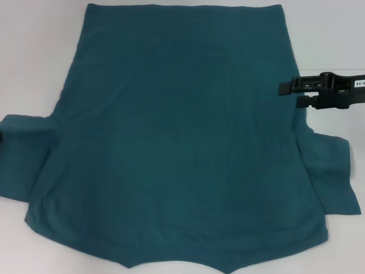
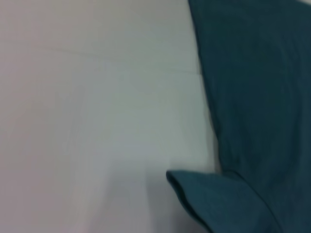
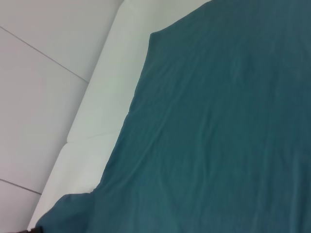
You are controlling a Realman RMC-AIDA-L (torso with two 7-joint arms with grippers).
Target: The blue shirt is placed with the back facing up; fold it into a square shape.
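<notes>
Fabric spread flat: the blue shirt (image 1: 177, 142) covers the white desk (image 1: 34, 45). Right pincer (image 1: 291, 94), at the frame's right edge, hovers open; a shallow pinch could drag and wrinkle the shirt.

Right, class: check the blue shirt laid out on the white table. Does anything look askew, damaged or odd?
Nothing stands out. The blue shirt lies flat and plain side up on the white table, both sleeves spread, unfolded, with only soft wrinkles. The right end effector hovers at the shirt's right edge, fingers wide apart, holding nothing.
</notes>
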